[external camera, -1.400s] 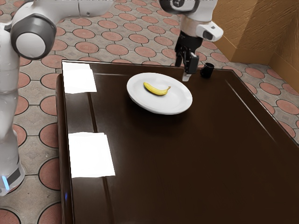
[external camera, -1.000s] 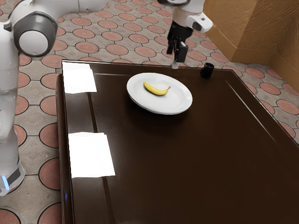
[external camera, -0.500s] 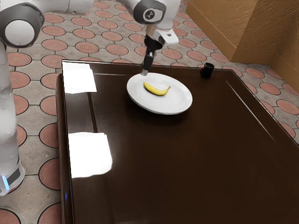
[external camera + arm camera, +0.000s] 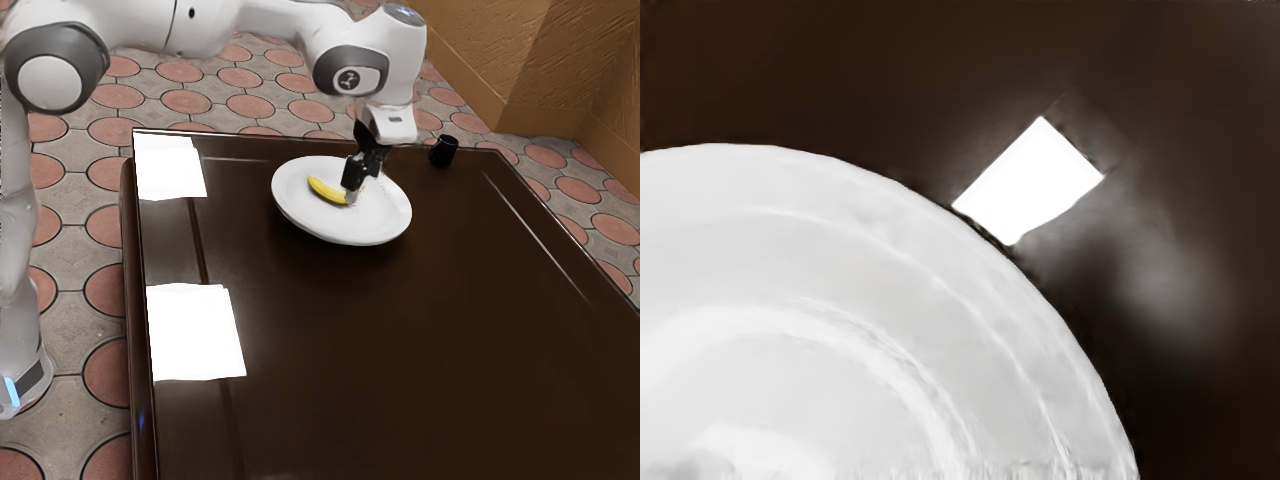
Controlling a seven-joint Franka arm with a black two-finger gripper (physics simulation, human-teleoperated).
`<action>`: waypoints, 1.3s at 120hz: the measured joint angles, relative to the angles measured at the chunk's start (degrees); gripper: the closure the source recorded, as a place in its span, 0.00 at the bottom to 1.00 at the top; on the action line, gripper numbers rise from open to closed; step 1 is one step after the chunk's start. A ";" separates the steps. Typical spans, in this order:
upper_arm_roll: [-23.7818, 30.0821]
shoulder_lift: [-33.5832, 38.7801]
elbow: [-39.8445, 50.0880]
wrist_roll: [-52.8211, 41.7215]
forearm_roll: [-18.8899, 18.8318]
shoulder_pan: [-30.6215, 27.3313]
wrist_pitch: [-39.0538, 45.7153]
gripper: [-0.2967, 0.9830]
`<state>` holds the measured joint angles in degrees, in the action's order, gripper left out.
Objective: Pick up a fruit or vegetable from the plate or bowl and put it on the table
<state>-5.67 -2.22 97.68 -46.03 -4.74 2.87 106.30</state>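
Over the plate (image 4: 335,228), gripper (image 4: 351,196) at banana (image 4: 322,189)

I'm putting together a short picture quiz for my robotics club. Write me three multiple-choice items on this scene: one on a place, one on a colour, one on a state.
1. Where is the banana?
A. On the floor
B. On the plate
C. Against the wall

2. What colour is the small cup on the table?
A. Black
B. Red
C. Green

3. What state is the visible part of the banana in?
A. Peeled
B. Cut into slices
C. Unpeeled and in one piece

1: B. The exterior view shows it within the plate's rim.
2: A. The cup is dark all over in the exterior view, near the table's far edge.
3: C. Yellow skin runs unbroken along the part that shows.
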 joint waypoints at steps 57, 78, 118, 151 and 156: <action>-4.93 -4.82 -0.30 0.85 2.72 -6.21 2.68 0.23; -6.31 -8.19 -0.43 3.07 6.73 -7.88 4.63 0.23; -6.89 -12.50 -2.63 5.93 9.45 -9.63 6.58 0.23; -6.90 -14.84 -3.40 7.33 9.52 -9.71 6.94 0.24; -6.90 -14.91 -3.42 7.49 9.48 -9.69 6.97 0.24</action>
<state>-12.57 -17.12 94.26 -38.54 4.74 -6.82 113.27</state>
